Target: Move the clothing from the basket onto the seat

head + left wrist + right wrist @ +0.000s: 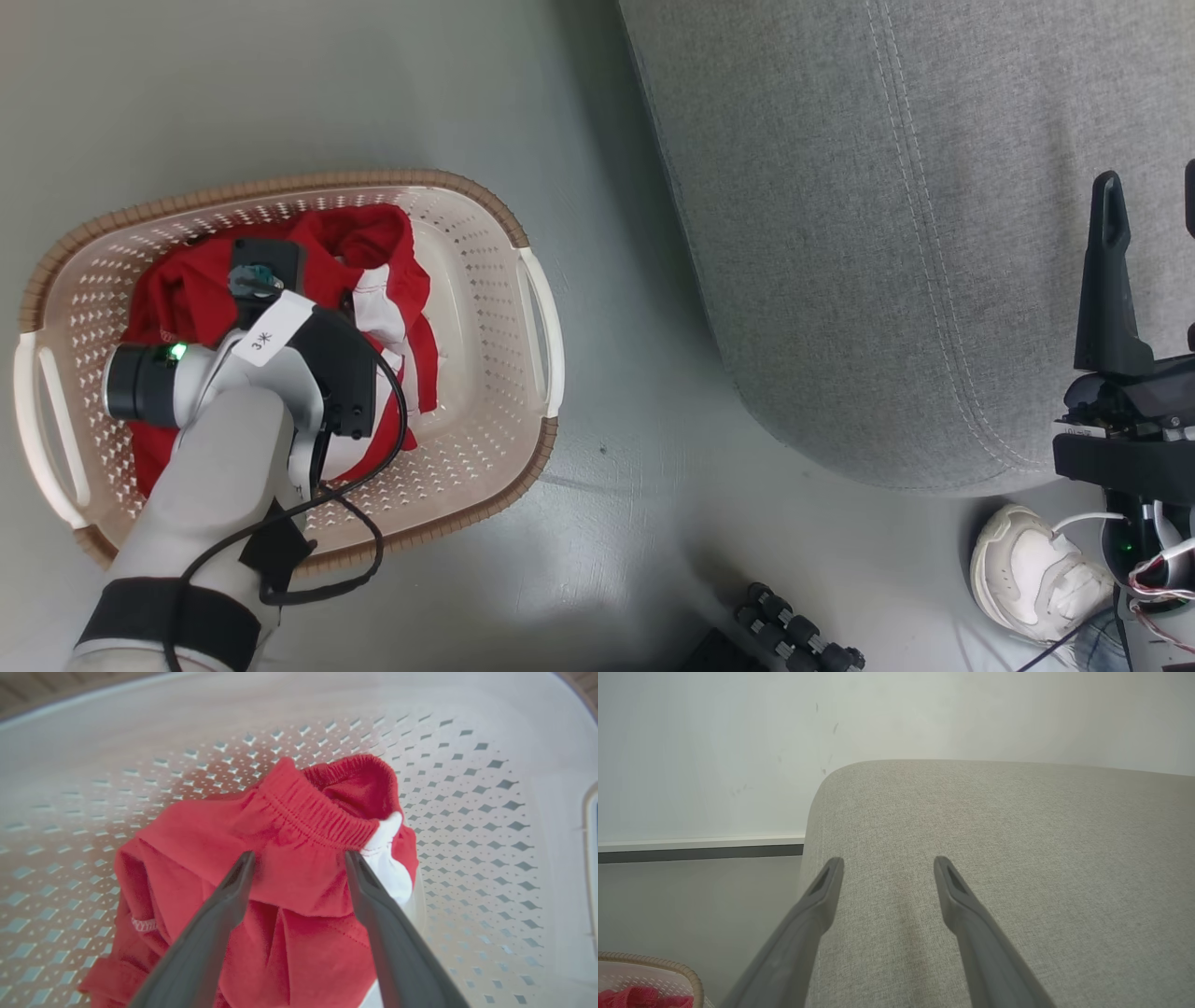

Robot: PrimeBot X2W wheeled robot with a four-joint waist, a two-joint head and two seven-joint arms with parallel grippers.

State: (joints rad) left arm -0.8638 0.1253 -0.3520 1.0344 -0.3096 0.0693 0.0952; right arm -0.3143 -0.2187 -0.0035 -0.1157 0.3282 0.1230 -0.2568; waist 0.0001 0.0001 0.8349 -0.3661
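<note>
1. While the clothing (369,238) lies heaped inside the basket (373,175), the left gripper (299,858) sits over it, fingers spread, tips at the red fabric, nothing clamped.
2. The left forearm (215,467) and its black cable (373,541) cover the basket's near side.
3. The seat (887,233) stands right of the basket, with a strip of floor (635,420) between.
4. The right gripper (886,861), fingers parted and holding nothing, hangs above the seat.
5. A white shoe (1027,569) lies far right of the basket.
</note>
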